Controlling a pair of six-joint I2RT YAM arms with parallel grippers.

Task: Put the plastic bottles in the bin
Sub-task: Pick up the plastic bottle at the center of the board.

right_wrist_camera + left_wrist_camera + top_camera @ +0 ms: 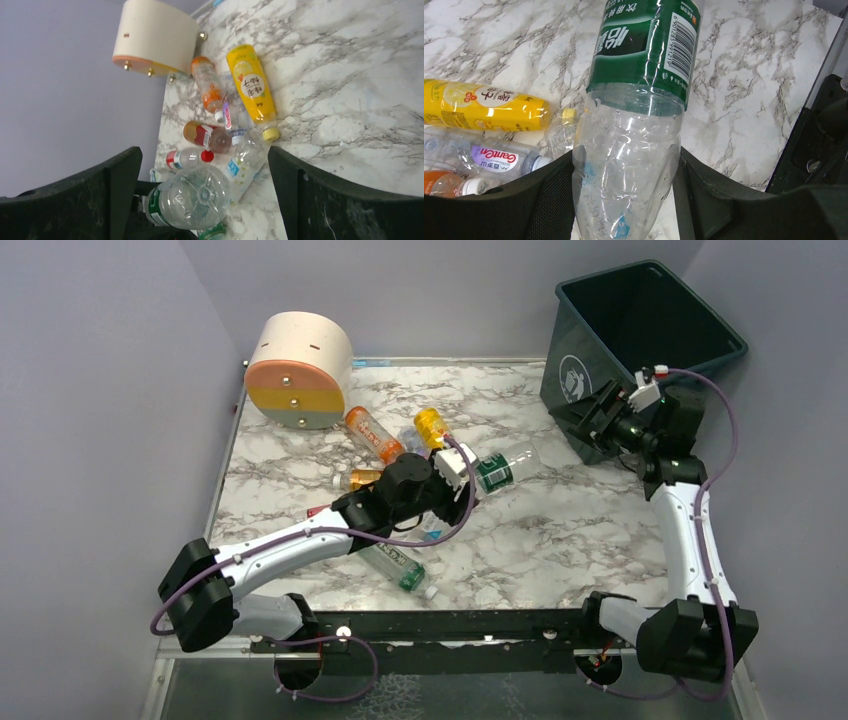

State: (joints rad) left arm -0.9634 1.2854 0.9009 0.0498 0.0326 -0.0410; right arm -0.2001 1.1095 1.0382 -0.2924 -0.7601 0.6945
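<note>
My left gripper (457, 469) is shut on a clear bottle with a green label (497, 470), holding it by the neck end over the middle of the table; in the left wrist view the bottle (634, 100) sits between both fingers (549, 200). The dark teal bin (640, 330) stands at the back right. My right gripper (600, 410) is open and empty beside the bin's logo side. Orange (373, 433), yellow (432, 426) and amber (362, 478) bottles lie behind the left gripper, and a green-labelled one (400, 565) lies under the arm.
A cream cylinder with an orange and green face (298, 370) lies at the back left. The right wrist view shows the held bottle's base (192, 197), a red-capped bottle (187, 157) and the yellow bottle (252, 85). Purple walls surround the marble table (560, 530).
</note>
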